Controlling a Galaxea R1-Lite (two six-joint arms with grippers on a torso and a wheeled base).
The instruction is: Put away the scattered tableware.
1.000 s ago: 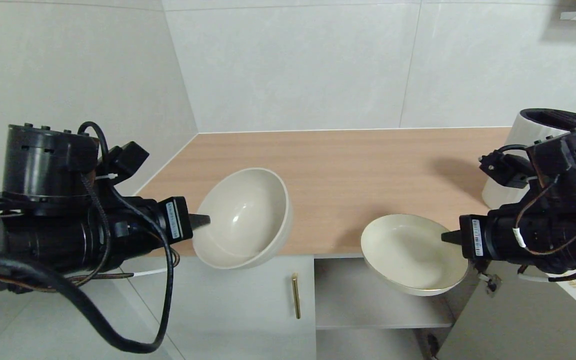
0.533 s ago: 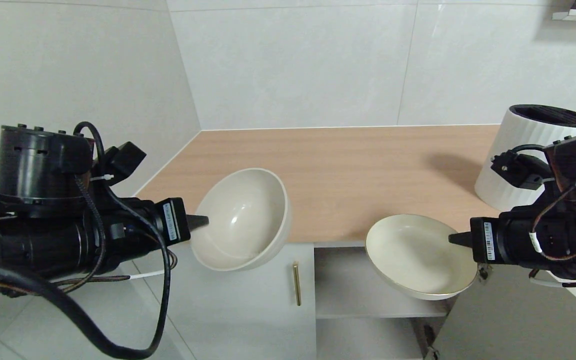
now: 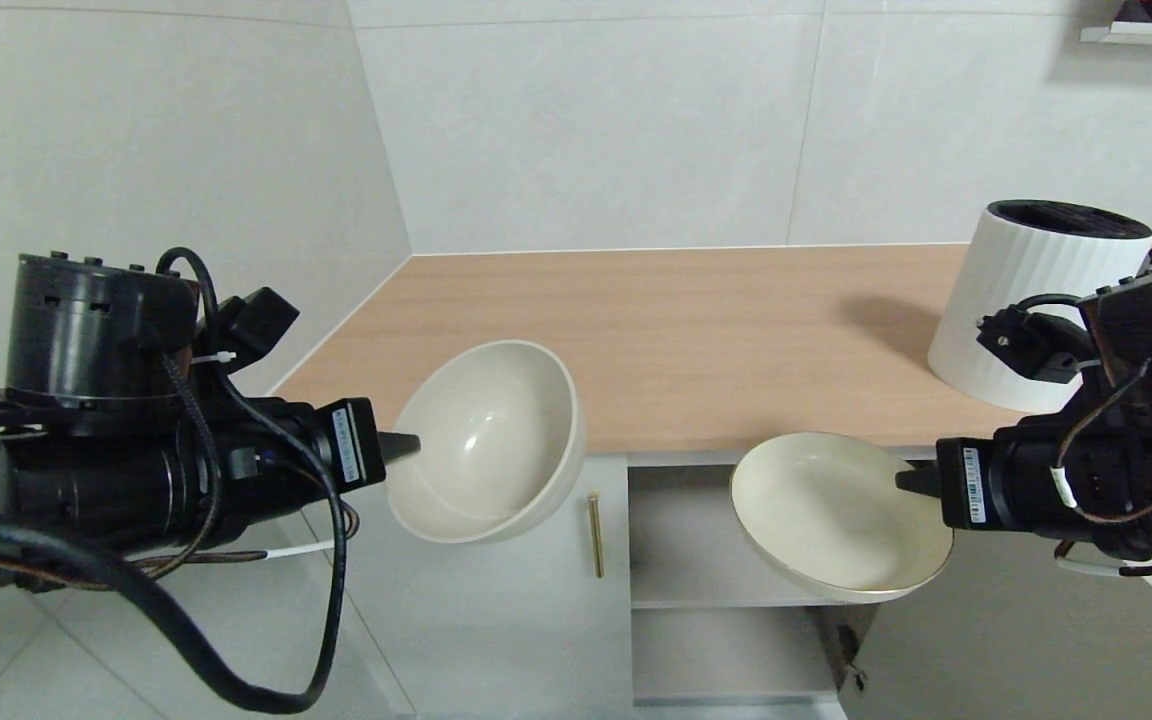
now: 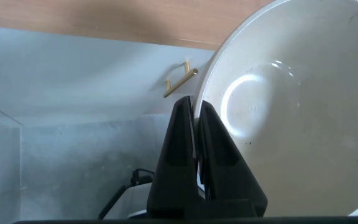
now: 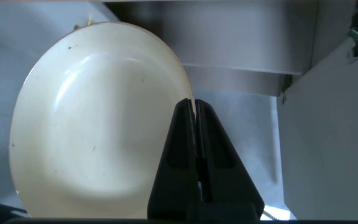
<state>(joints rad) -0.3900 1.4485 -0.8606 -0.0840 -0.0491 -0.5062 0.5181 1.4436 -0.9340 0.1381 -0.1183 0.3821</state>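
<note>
Left hand (image 3: 401,443) pinches the bowl (image 3: 496,440) at its rim, right hand (image 3: 911,482) the plate (image 3: 826,515) likewise; both look stiff, slick and breakable.

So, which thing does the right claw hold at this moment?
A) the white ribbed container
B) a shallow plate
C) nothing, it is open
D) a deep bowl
B: the right claw is shut on the rim of the shallow plate in front of the open cabinet; the deep bowl is in the left claw.
</note>
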